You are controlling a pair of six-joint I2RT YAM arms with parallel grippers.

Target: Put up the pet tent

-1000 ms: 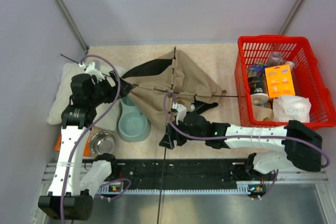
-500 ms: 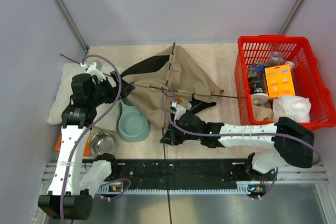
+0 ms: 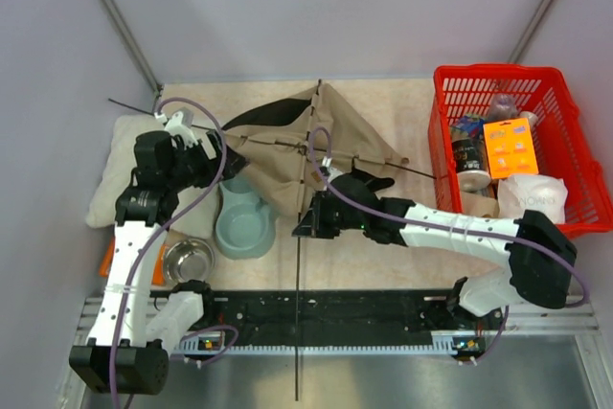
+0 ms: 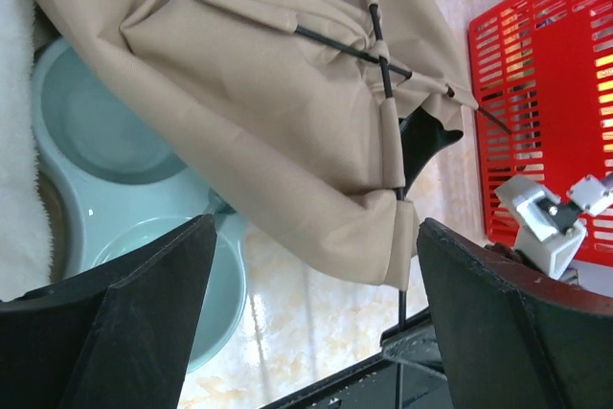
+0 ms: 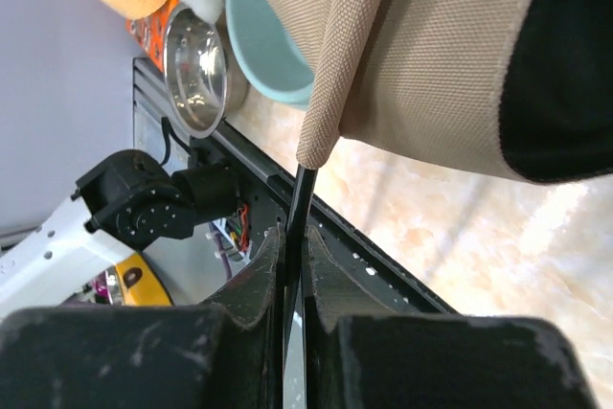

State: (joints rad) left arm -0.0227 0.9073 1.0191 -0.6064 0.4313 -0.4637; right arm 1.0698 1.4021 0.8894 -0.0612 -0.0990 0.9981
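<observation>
R fingers (image 5: 251, 294) pinched on thin black pole (image 5: 300, 193) of slack tan woven-fabric pet tent (image 3: 278, 171); L fingers (image 4: 124, 313) wide, empty.

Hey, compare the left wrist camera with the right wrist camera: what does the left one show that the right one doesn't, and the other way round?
Only the left wrist view: the red basket and the open left pincer, gripping nothing.
Only the right wrist view: the steel bowl.
Both views: the tan pet tent, the teal bowl partly covered by it, and the right pincer shut on a thin black pole just below the fabric sleeve it comes out of.
</observation>
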